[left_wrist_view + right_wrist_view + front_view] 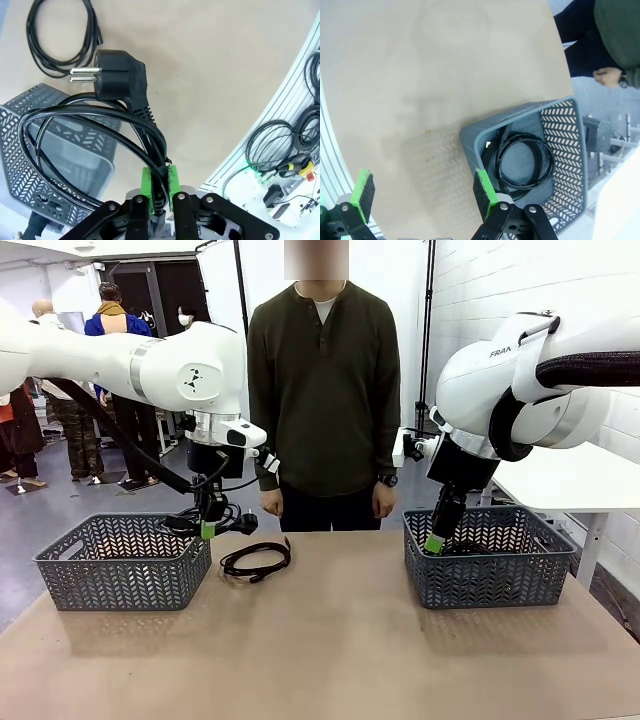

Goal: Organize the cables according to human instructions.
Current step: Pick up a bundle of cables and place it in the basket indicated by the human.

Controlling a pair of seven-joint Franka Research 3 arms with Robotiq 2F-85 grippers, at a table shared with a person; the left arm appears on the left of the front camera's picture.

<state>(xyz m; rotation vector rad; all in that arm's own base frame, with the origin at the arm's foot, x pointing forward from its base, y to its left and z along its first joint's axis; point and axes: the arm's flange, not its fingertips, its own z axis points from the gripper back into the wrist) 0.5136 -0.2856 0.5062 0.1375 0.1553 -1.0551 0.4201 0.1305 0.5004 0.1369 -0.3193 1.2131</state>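
Left tool (159, 180): pinches a black cable (154, 140) between the green pads (146, 181), squeezed shut on several strands of its loop. Hangs, in the front view, just over the right rim of the left basket (120, 560), with the loop drooping on both sides of that rim. Carries the plug (117, 75) at 11 o'clock from the pads in the left wrist view, prongs pointing to 9 o'clock. Farther out, at 11 o'clock past the plug, shows a second cable (30, 35) coiled flat on the counter (225, 75), apart from the basket; in the front view, at 4 o'clock from the left tool.

Right tool (424, 189): stands spread wide, with nothing between the pads. Hovers, in the front view, at the left rim of the right basket (490, 555). At 2 o'clock in the right wrist view, shows a third cable (499, 165) coiled on the floor of that basket.

Person (325, 390): stands at 12 o'clock behind the counter's far edge, arms down.
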